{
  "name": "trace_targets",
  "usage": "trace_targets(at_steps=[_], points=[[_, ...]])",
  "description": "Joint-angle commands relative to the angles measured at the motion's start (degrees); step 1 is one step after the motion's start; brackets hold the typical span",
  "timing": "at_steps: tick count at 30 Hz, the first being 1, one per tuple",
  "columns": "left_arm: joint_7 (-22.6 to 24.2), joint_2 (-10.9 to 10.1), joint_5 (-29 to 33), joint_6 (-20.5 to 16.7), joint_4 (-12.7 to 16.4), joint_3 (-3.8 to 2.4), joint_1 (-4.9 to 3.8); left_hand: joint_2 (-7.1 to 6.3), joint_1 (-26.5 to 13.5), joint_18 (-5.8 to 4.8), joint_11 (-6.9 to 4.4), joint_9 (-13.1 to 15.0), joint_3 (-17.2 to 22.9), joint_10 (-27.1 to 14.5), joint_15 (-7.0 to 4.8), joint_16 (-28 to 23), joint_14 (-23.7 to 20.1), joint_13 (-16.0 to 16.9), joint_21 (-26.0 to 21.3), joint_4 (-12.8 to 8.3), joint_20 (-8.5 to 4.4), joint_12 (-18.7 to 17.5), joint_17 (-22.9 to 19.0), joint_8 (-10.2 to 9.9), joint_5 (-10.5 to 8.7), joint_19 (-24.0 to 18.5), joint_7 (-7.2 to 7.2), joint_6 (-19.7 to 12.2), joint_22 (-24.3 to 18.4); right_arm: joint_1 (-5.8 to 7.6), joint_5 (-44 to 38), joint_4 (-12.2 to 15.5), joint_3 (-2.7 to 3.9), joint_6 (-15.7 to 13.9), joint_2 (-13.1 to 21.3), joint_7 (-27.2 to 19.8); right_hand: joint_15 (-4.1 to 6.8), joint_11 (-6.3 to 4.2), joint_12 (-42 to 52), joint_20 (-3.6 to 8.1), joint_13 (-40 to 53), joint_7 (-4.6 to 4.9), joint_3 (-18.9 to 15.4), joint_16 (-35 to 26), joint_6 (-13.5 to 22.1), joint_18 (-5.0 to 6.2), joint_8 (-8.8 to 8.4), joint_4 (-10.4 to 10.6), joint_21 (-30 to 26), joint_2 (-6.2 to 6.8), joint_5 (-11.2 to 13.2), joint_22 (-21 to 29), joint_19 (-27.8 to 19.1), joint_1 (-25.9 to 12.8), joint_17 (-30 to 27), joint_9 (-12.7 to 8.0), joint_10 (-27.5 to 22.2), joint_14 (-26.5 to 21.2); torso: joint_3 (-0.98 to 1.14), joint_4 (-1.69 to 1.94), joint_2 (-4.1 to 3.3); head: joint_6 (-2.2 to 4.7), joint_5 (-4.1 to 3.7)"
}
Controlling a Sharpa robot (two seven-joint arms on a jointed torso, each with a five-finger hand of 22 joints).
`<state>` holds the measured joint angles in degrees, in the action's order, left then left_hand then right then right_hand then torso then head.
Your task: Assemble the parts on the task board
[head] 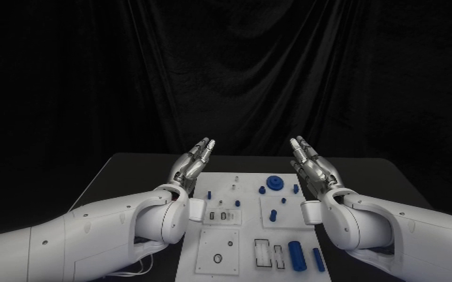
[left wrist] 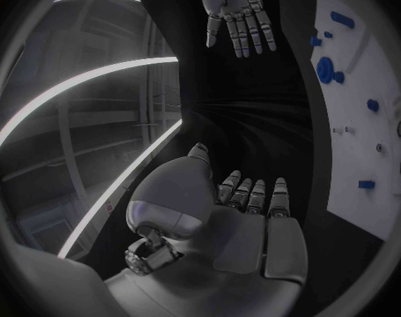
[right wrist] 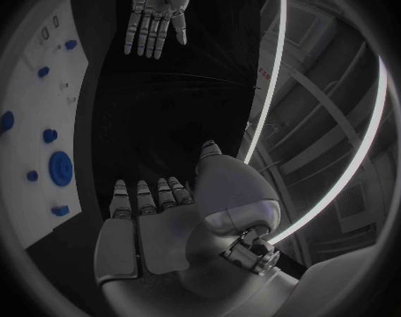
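Blue parts (head: 296, 254) lie on white task board (head: 221, 243), mid-table (head: 123, 164). Left hand (head: 192, 159), right hand (head: 311, 164): both raised, fingers straight, holding nothing.

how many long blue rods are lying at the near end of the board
2: a thick blue rod and a thinner blue rod beside it, nearer the edge, both at the task board's near right corner. Parts of the board are covered, so more may be hidden.

Empty left hand (left wrist: 239, 222) beside task board (left wrist: 359, 113)
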<state>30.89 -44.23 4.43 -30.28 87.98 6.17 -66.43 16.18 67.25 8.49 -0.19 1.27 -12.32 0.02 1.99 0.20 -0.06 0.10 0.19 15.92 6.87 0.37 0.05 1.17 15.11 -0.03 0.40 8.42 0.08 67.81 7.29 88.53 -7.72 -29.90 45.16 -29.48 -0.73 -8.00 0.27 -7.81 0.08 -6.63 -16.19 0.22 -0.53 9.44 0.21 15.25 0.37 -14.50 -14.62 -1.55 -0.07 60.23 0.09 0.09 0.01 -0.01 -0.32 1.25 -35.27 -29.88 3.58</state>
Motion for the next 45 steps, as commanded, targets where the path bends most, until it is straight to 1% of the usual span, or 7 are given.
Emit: trace_targets(at_steps=[1, 18, 19, 28, 33, 38, 45], points=[[4.8, 0.27, 5.01, 14.23, -0.46, 1.13, -1.65, 0.63, 3.09, 0.27, 1.63, 0.41, 0.05, 0.35, 3.24, -0.2, 0.06, 0.04, -0.19, 0.94, 3.0, -0.24, -0.05, 0.85, 1.54, 0.03, 1.44, 2.8, -0.08, 1.86, 7.18, -0.41, -1.42, 14.15, 0.23, -0.55, -1.42, 2.0, -0.27, -1.36, -0.08, 0.76, -0.8, -0.22, -0.61, 0.75, 0.11, 0.69, -0.37, -0.53, -0.68, 1.55, 0.07, 2.82, -0.09, 0.21, -0.01, 0.01, -0.02, 0.06, -0.2, 0.01, 0.01], [9.18, 0.81, 11.15, 32.61, -1.98, 5.89, -6.84, 0.31, 7.54, 0.03, 5.04, 0.96, 2.88, 5.18, 6.85, 2.96, 2.04, 1.57, 2.81, 0.51, 6.38, 5.17, 0.94, 2.85, 9.42, 3.7, 2.89, 6.97, 1.88, 7.06, 15.05, -1.42, -6.45, 29.57, 0.63, -0.86, -4.2, 6.55, -0.27, -4.13, -0.08, 3.65, -0.43, -0.22, -3.37, 0.89, 1.0, 0.43, -0.37, -0.55, -1.05, 1.55, 0.07, 3.77, -0.09, 0.8, -0.01, 0.01, -0.02, 0.06, -0.2, 0.01, 0.01], [12.66, -1.24, 4.3, 33.62, -2.35, 5.91, -6.59, 0.24, 8.08, 0.09, 5.13, 0.96, 3.11, 5.15, 6.87, 3.18, 2.16, 1.58, 3.07, 0.41, 6.48, 5.4, 0.98, 2.87, 10.06, 4.08, 2.77, 6.95, 2.02, 7.52, 8.77, -1.01, -6.46, 37.66, 4.26, -0.35, -5.05, 8.11, -0.27, -5.04, -0.08, 4.33, -0.3, -0.22, -3.91, 0.94, 1.23, 0.16, -0.24, -0.51, -1.46, 1.44, 0.18, 4.21, -0.09, 0.91, -0.01, 0.01, -0.68, -0.29, -2.31, -2.82, 0.23], [13.34, -1.28, 4.28, 34.9, -3.12, 5.91, -6.47, -1.21, 13.23, 1.55, 8.97, 1.82, 11.31, 10.5, 7.06, 9.18, 7.3, 3.13, 9.34, -4.85, 8.07, 15.76, 2.56, 6.02, 16.47, 13.84, 4.57, 13.58, 5.01, 7.52, 6.64, -0.11, -6.46, 39.31, 6.22, -0.16, -8.65, 13.65, 10.23, -8.48, 2.41, 11.21, 0.03, 6.96, -14.71, 0.97, 8.65, -0.1, 6.77, -0.11, -6.35, -2.19, 11.76, 8.81, 3.16, 3.27, 4.29, 5.74, -0.7, 0.45, -3.09, -4.66, 0.04], [14.37, -2.5, 3.7, 35.17, -3.28, 5.91, -6.34, -2.69, 12.07, 1.25, 10.71, 2.05, 16.37, 13.8, 8.45, 16.25, 13.73, 4.14, 13.81, -5.95, 9.04, 22.57, 4.35, 7.16, 16.95, 20.48, 4.9, 15.79, 7.03, 7.52, 4.92, -0.6, -6.47, 39.95, 6.28, 0.08, -9.73, 17.74, 23.86, -9.07, 4.77, 11.24, 1.28, 16.08, -18.82, 0.4, 13.15, -2.31, 12.11, 0.3, -11.06, -4.03, 23.95, 13.62, 6.24, 4.15, 8.44, 14.47, -0.56, 0.61, -3.1, -6.75, -0.32], [15.46, -3.74, 1.31, 35.42, -3.17, 5.91, -6.3, -3.65, 11.12, 0.75, 11.6, 2.22, 19.09, 15.47, 9.18, 18.83, 15.77, 4.64, 14.73, -6.42, 9.25, 26.03, 4.81, 7.95, 17.16, 21.53, 5.16, 17.57, 7.4, 7.52, 3.85, -0.57, -6.47, 38.45, 6.85, -0.2, -10.33, 18.57, 34.75, -9.01, 6.57, 8.28, 4.29, 23.67, -18.85, 0.11, 15.31, -7.76, 16.66, 1.16, -15.68, -5.18, 36.6, 20.03, 8.47, 4.16, 9.18, 23.01, -0.81, 0.9, -3.94, -7.89, -0.45], [16.42, -6.39, 0.02, 34.44, -1.32, 5.91, -6.29, -5.31, 9.31, -0.25, 12.64, 2.37, 23.78, 16.85, 10.1, 24.95, 21.37, 4.72, 18.04, -7.25, 9.13, 28.52, 6.08, 8.97, 17.07, 25.25, 5.8, 20.13, 8.9, 8.03, -5.79, 0.14, -6.46, 30.51, 8.63, 0.09, -7.37, 18.88, 47.39, -5.45, 9.57, 10.13, 11.49, 35.35, -26.77, 0.95, 23.2, -16.49, 22.51, 2.69, -13.68, -7.12, 48.82, 28.56, 12.98, 5.61, 14.71, 35.4, -1.22, 0.05, -4.78, -10.49, 0.69]])
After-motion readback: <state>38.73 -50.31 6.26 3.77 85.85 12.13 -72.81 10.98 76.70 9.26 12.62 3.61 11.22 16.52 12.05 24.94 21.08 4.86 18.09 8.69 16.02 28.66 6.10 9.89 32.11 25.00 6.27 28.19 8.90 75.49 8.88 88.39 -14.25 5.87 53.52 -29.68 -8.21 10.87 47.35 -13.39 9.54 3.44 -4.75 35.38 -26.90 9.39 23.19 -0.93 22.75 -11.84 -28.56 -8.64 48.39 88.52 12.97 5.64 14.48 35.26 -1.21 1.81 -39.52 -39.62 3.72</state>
